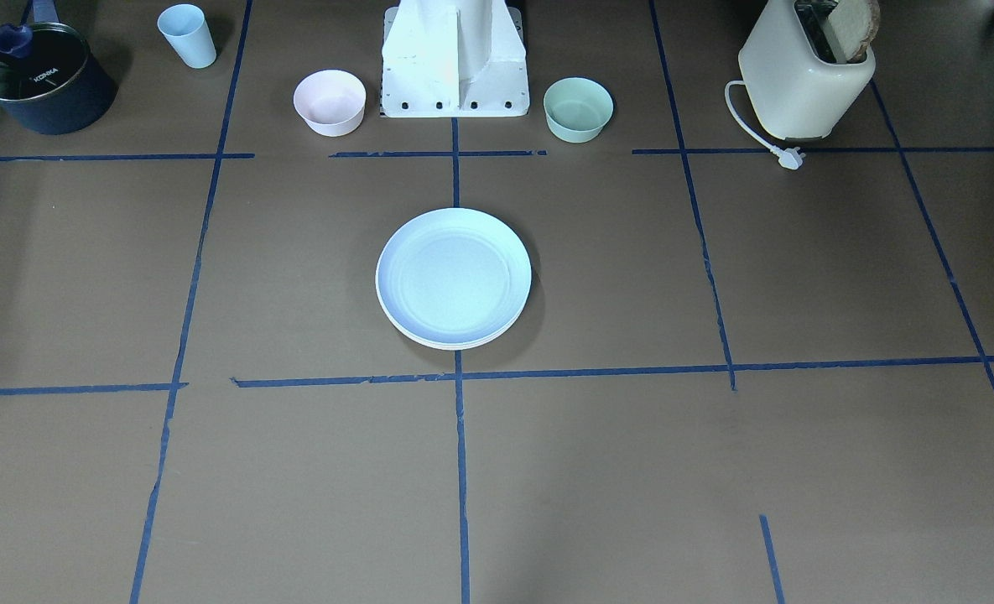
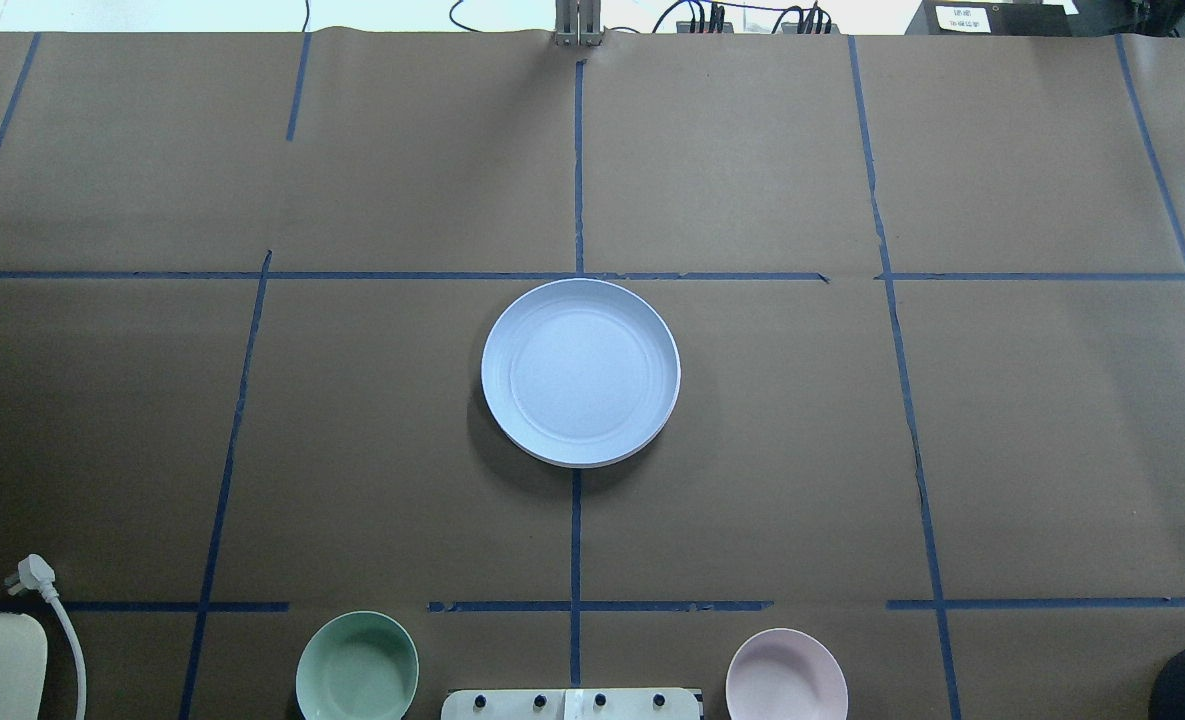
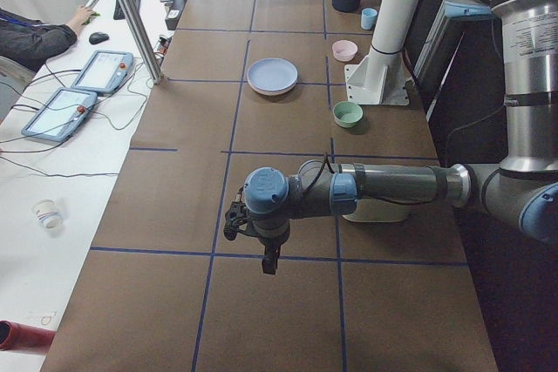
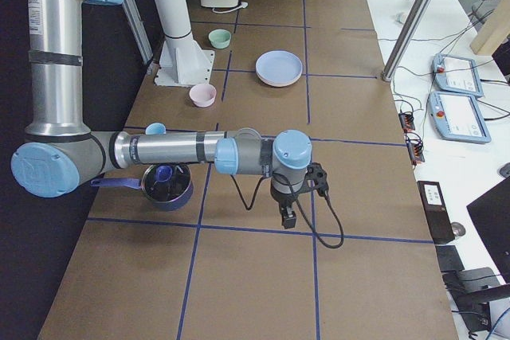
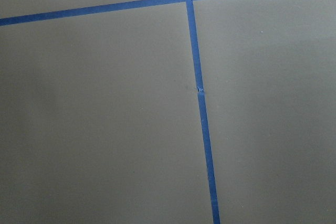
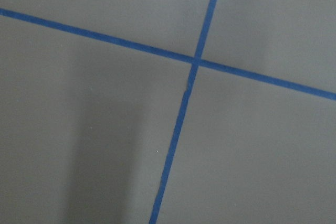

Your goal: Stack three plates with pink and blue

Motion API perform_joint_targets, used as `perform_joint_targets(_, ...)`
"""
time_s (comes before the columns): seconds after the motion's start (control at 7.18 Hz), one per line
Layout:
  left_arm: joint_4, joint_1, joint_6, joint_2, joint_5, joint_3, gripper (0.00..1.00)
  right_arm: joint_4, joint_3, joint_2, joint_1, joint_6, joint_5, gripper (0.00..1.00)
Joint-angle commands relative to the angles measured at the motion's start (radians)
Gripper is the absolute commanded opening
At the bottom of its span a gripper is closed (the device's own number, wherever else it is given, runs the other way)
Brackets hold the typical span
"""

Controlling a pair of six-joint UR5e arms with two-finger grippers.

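Left arm pose: the left arm (image 3: 392, 185) reaches out level and low over the tabletop (image 2: 852, 450), with its wrist bent so that the left jaws point straight down above a blue tape line (image 5: 197, 77).
Left jaws state: only the side camera shows them, so whether they are open or closed cannot be told. Nothing shows between or below them, and the wrist camera sees only bare tabletop and tape.
Right arm pose: the right arm (image 4: 167, 149) is stretched level in the same way. Its forearm passes above a dark pot (image 4: 166, 186), and its wrist is turned down over a tape crossing (image 6: 195, 61).
Right jaws state: these too show from the side only, so their opening cannot be told. Nothing shows in their hold.
Blue plate: the blue plate (image 1: 453, 268) lies flat on top of a stack, with pale rims (image 1: 455, 342) showing under its edge. How many plates lie beneath cannot be counted.
Stack relative to the jaws: it sits between the left jaws and the right jaws, well apart from both and touched by neither.
Bowls: a pink bowl (image 1: 330, 101) and a green bowl (image 1: 578, 108) stand apart from the stack, far from either jaws.
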Motion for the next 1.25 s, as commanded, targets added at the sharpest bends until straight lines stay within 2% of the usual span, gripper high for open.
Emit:
perform_joint_targets(0.0, 0.000, -0.001, 0.000, 0.002, 0.000, 0.003, 1.00, 0.002, 0.005, -0.041, 0.016, -0.002, -0.002, 1.00)
perform_joint_targets(0.28, -0.003, 0.001, 0.002, 0.034, 0.000, -0.014, 1.00, 0.002, 0.005, -0.039, 0.016, -0.003, -0.002, 1.00)
perform_joint_targets(1.11, -0.003, 0.001, 0.000, 0.043, -0.001, -0.009, 1.00, 0.003, 0.011, -0.038, 0.016, -0.002, 0.001, 1.00)
